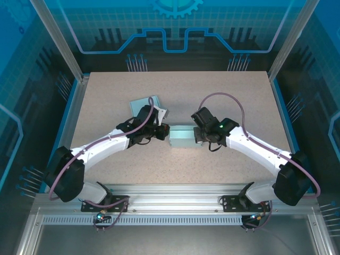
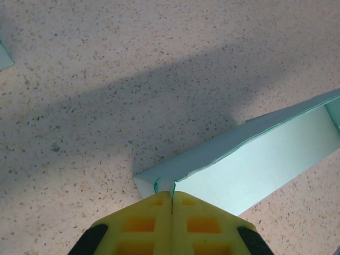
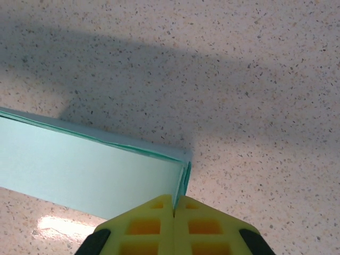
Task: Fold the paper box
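The paper box (image 1: 181, 138) is a small light-teal carton standing on the speckled table between both arms. My left gripper (image 1: 166, 133) is at its left end and my right gripper (image 1: 196, 136) at its right end. In the left wrist view the yellow jaws of the left gripper (image 2: 171, 197) are shut on the thin end wall of the paper box (image 2: 255, 159). The right wrist view shows the right gripper (image 3: 174, 204) pinched the same way on the opposite end wall of the paper box (image 3: 90, 167), whose layered teal edges show at the corner.
A second flat teal sheet (image 1: 144, 103) lies just behind the left arm's wrist; its corner (image 2: 3, 56) shows in the left wrist view. Bare tabletop (image 1: 180, 90) stretches behind the box, bounded by blue side rails and a metal frame.
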